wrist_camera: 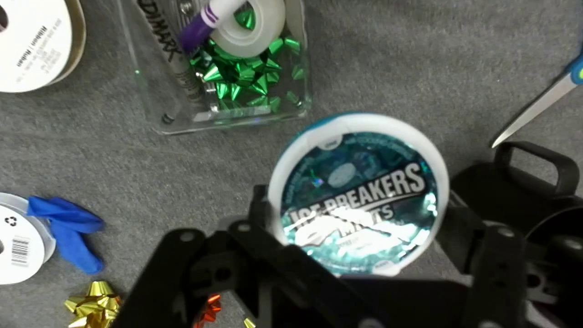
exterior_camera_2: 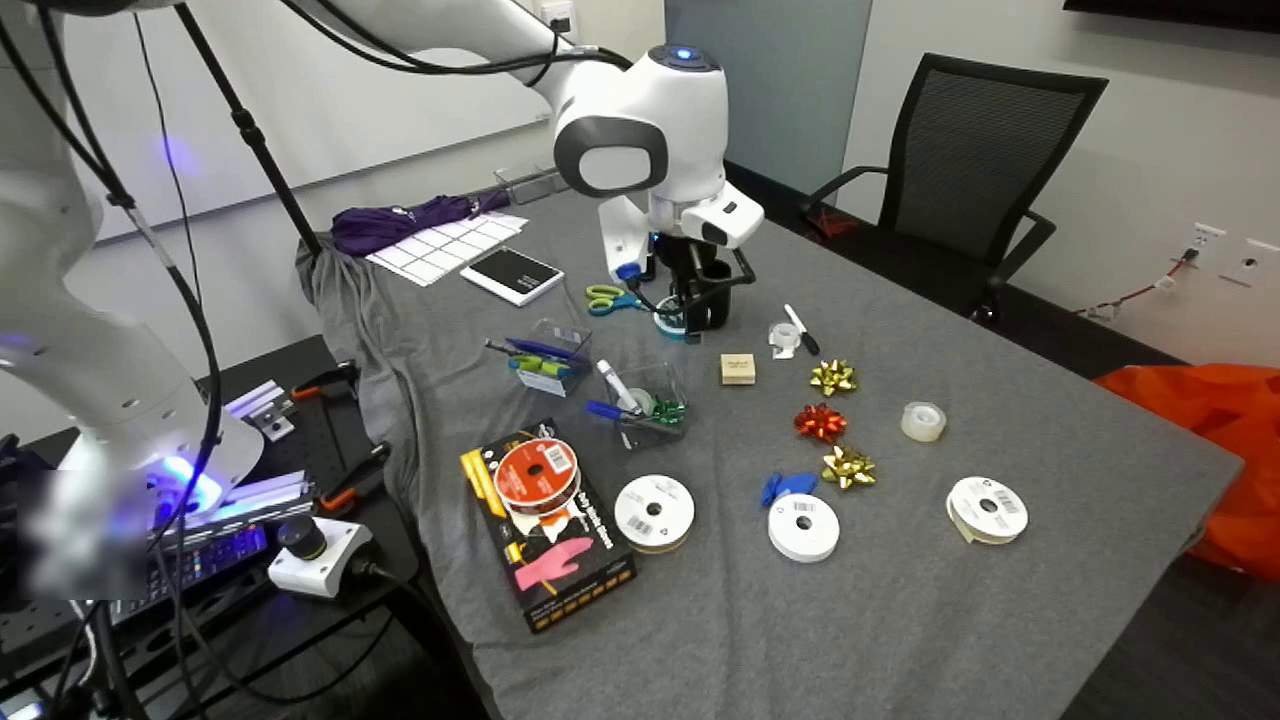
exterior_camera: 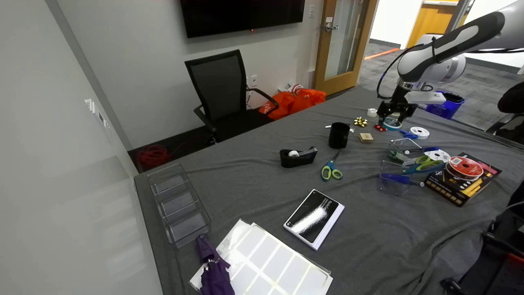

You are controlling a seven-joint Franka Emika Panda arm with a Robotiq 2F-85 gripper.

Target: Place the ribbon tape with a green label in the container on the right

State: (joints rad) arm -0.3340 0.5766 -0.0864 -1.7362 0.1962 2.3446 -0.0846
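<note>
The round thing with a green/teal label is a flat white-rimmed tin [wrist_camera: 364,182] lettered ICE BREAKERS MINTS, not a ribbon spool. It also shows in both exterior views [exterior_camera: 392,124] [exterior_camera_2: 668,318]. My gripper [wrist_camera: 357,209] has its fingers against opposite sides of the tin and holds it above the table, face up. The gripper is at the right in an exterior view [exterior_camera: 391,118]. A clear container [wrist_camera: 155,102] with a green bow, tape and markers lies close to the tin. A second clear container [exterior_camera_2: 560,330] holds pens. I cannot tell which is the container on the right.
A black mug [wrist_camera: 514,177] and scissors [wrist_camera: 537,109] lie right of the tin in the wrist view. White ribbon spools [exterior_camera_2: 803,527], bows [exterior_camera_2: 820,422], a small wooden block [exterior_camera_2: 738,369] and a box with a red spool [exterior_camera_2: 536,475] are around. A clear divided tray [exterior_camera: 180,205] stands far off.
</note>
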